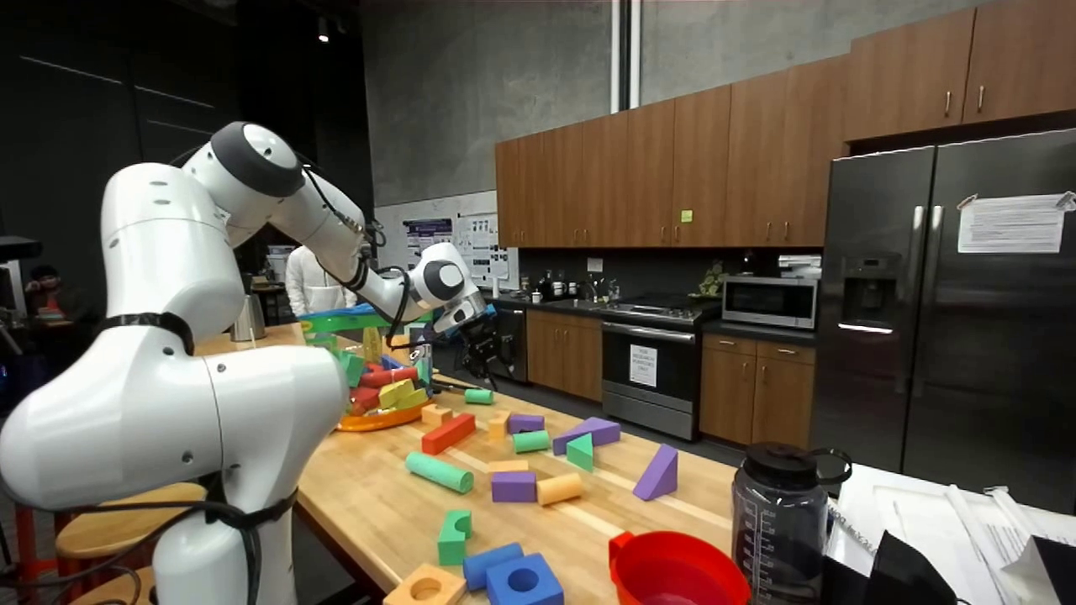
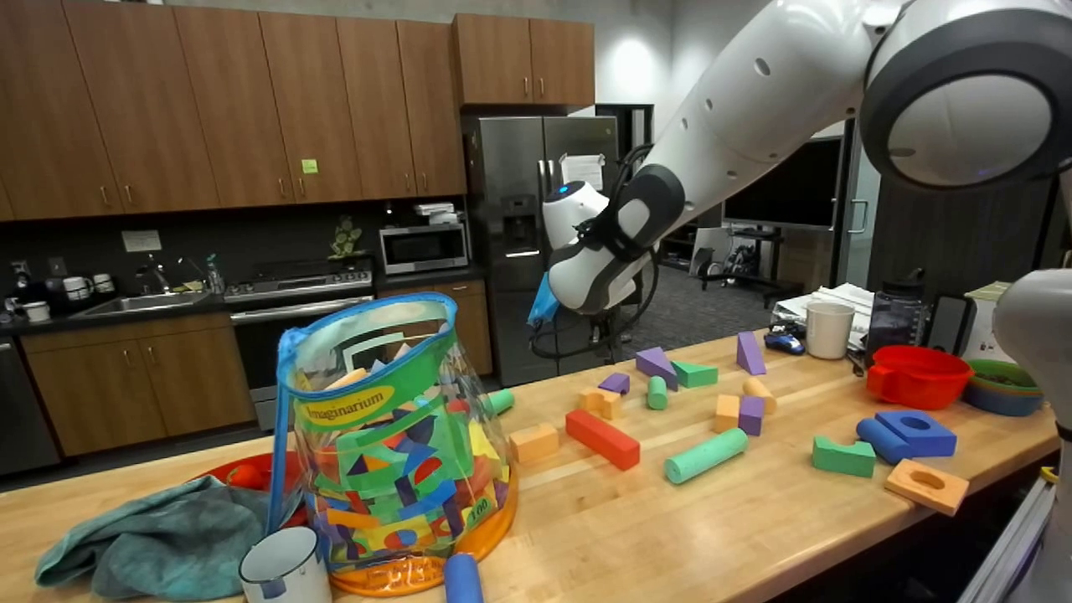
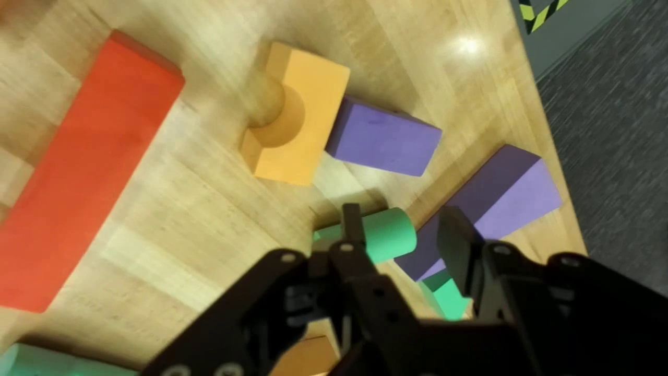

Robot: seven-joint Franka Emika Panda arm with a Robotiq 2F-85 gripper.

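Observation:
In the wrist view my gripper stands partly open, with nothing between its fingers. Beneath it on the wooden table, a short green cylinder is partly covered by the left finger. The right finger overlaps a long purple wedge, and a green triangular block shows just below that. An orange arch block touches a small purple block farther up. A long red block lies to the left. In an exterior view the gripper hangs above the table's far side, pointing down.
A clear bag of blocks with an orange base stands at one end of the table, beside a white mug and a grey-green cloth. Toward the opposite end are a red cup, a dark bottle and more loose blocks.

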